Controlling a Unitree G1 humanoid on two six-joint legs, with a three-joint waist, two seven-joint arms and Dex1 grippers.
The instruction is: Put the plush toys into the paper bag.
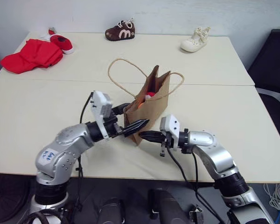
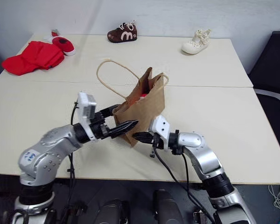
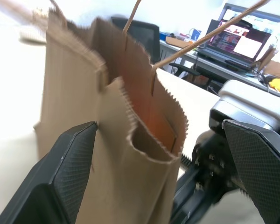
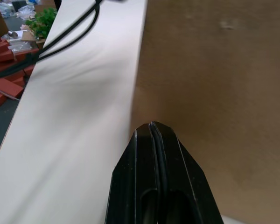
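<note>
From the head views: paper bag (image 1: 149, 109) upright near the middle of the pale counter (image 1: 46, 107), mouth up, twisted loop handles arching over its rim. Inside the mouth, a round red plush toy (image 1: 150, 94) against a sliver of bright-orange plush toy (image 1: 141, 103), both low in the bag. Left end effector (image 1: 129, 122) level at the bag's near-left corner, fingers spread wide, one on each side of that corner, paper between them. Right end effector (image 1: 146, 136) pointing left at the bag's lower front edge, fingers pressed together, tip at or just beside the paper; contact not certain. Along the far edge: a red cloth (image 1: 30, 56) with a red-and-white shoe (image 1: 61, 43) just beside it, a brown shoe (image 1: 120, 31), a cream shoe (image 1: 195, 41).

From the left wrist view: two black fingers (image 3: 65, 177) well apart, the bag's folded corner standing between them, handles rising above; right end effector's body close behind the bag.

From the right wrist view: fingers (image 4: 144, 182) shut flat against each other, nothing between, tip near the bag's brown side where it meets the counter.
</note>
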